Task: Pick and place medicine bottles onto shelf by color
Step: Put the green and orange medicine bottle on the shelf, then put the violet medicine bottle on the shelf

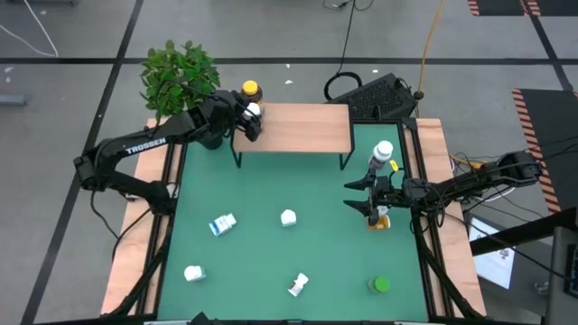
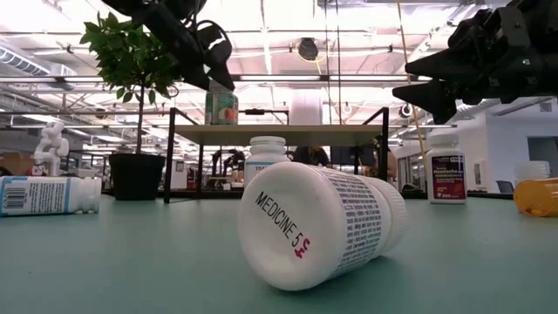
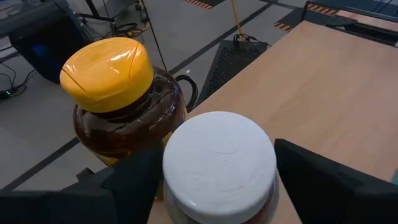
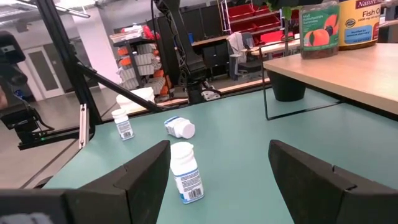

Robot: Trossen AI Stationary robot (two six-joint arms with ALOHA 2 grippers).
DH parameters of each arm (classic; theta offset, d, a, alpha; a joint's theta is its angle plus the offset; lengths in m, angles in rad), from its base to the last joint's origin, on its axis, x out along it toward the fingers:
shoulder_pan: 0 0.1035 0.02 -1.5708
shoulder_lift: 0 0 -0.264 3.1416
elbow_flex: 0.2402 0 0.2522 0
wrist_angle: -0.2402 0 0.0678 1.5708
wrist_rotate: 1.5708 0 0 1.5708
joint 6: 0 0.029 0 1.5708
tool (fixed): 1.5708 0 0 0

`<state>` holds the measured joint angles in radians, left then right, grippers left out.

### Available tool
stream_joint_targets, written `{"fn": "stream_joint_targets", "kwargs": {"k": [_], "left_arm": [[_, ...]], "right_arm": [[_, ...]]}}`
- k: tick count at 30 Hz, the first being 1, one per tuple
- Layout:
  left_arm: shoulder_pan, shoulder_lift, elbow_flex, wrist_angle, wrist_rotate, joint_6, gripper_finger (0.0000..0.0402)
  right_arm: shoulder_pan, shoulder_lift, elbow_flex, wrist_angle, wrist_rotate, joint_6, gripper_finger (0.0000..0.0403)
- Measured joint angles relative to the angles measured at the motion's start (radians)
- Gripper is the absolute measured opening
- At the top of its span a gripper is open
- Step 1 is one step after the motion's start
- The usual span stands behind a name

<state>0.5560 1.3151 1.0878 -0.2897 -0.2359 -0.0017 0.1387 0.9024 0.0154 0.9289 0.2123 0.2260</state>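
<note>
On shelf (image 1: 298, 126): amber bottle (image 1: 250, 90), white-capped bottle (image 1: 254, 111)
Left fingers (image 1: 248, 119): spread around the white-capped bottle
Right fingers (image 1: 358, 196): open, empty
Left on bench (image 1: 262, 253): about seven bottles

Matte black jointed arms (image 1: 135, 149) lettered TROSSEN in white.

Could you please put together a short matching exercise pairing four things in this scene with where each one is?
Things:
1. amber bottle with yellow cap
2. green bottle
3. potted plant
4. left pincer

Places:
A. near edge of the table, right side
B. far-left corner of the table
C. over the shelf's left end, around a white-capped bottle
D. on the shelf's far-left corner

Pairs: 1-D, 2-A, 3-B, 4-C
</note>
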Motion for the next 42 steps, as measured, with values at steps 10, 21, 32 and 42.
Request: {"fn": "stream_joint_targets", "kwargs": {"k": [10,21,32,42], "left_arm": [[-0.043,-0.071,-0.002,0.011,-0.001,-0.003,0.0349],[-0.202,-0.229,0.0,-0.036,-0.004,-0.037,0.0349],[-0.496,-0.177,0.0,-0.084,-0.188,-0.115,0.0349],[-0.631,-0.043,0.0,-0.068,-0.195,-0.167,0.0349]], "right_arm": [[0.0,0.0,0.03,0.032,0.075,-0.081,0.0267],[-0.001,-0.006,0.435,-0.861,0.413,-0.162,0.0267],[-0.068,-0.067,0.712,-1.466,0.781,-0.124,0.0267],[-0.466,-0.181,0.716,-1.685,0.322,0.028,0.0267]]}}
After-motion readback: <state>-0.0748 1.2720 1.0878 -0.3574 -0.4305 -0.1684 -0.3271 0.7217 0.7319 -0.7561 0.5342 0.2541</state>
